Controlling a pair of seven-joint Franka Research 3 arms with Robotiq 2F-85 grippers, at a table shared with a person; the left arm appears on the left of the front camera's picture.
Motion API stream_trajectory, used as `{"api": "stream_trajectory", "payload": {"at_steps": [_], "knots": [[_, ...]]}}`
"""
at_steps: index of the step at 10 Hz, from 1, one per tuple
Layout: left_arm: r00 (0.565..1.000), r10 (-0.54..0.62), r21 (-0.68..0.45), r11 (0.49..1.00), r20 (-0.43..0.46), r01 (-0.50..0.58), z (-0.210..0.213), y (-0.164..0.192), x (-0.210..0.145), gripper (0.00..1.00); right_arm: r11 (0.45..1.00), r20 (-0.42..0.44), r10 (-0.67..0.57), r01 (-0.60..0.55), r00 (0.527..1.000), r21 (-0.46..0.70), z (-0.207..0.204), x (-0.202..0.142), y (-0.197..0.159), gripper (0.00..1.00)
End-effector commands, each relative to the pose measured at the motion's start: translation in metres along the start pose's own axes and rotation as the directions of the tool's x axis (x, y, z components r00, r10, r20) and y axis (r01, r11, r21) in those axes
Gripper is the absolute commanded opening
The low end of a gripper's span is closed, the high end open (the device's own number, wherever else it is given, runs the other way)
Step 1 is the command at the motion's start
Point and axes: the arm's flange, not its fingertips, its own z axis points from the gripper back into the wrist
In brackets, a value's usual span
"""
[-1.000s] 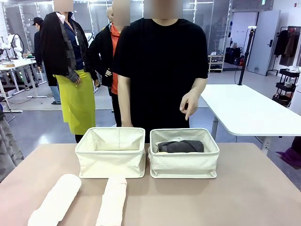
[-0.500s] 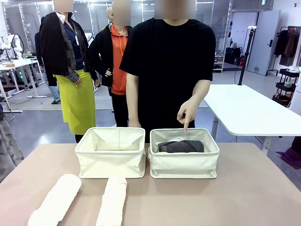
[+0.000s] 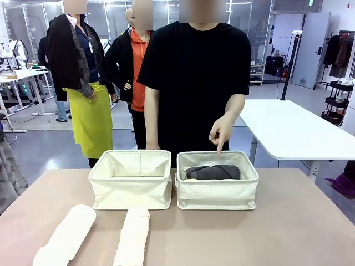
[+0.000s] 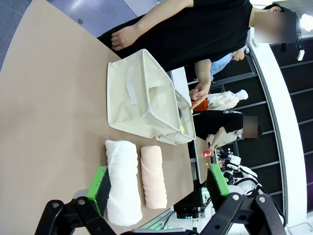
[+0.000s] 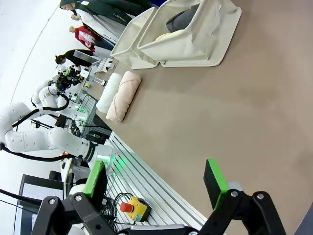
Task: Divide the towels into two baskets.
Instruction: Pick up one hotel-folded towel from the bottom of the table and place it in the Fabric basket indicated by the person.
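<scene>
1. Front view. Two soft cream canvas baskets with straight sides stand side by side, just apart, at the far middle of the table (image 3: 299, 233).
   - The left basket (image 3: 131, 180) shows bare inner walls, with no towel above its rim.
   - The right basket (image 3: 217, 191) holds a grey towel (image 3: 213, 172), a thick terry roll lying lengthwise. A sliver of a pale towel (image 3: 190, 179) shows under its left end.
   - A white towel (image 3: 65, 235) and a cream towel (image 3: 133, 235) lie rolled on the near left of the table, apart from each other and in front of the left basket.
   - The person's hand (image 3: 222, 130) points a finger down over the right basket's far rim.

2. Step in hand, as I judge it: half the job is done. One basket seems to have its pair and two rolls wait on the table. An even split would send those two to the left basket, though the pointing finger favours the right one.

3. Left wrist view. The left gripper (image 4: 159, 181) hangs above the two table rolls with its jaws wide and nothing between the green pads. The white roll sits close by one pad and the cream roll beside it. The next move calls for lowering over one roll across its girth. The plush pile will give, so it needs a deep, firm pinch.

4. Right wrist view. The right gripper (image 5: 155, 178) is also spread wide and holding nothing, over bare tabletop well away from baskets and rolls. A yellow-boxed stop button (image 5: 131, 208) sits below the table edge.
</scene>
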Motion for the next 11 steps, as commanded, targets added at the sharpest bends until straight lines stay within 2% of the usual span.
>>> {"api": "stream_trajectory", "payload": {"at_steps": [1, 11], "knots": [[1.000, -0.003, -0.009, 1.000, 0.009, 0.004, 0.0025, -0.0006, 0.0002, 1.00, 1.000, 0.016, 0.008, -0.009, 1.000, 0.012, 0.0005, 0.0006, 0.0023, 1.00], [1.000, -0.003, -0.009, 1.000, 0.009, 0.004, 0.0025, -0.0006, 0.0002, 1.00, 1.000, 0.016, 0.008, -0.009, 1.000, 0.012, 0.0005, 0.0006, 0.0023, 1.00]]}}
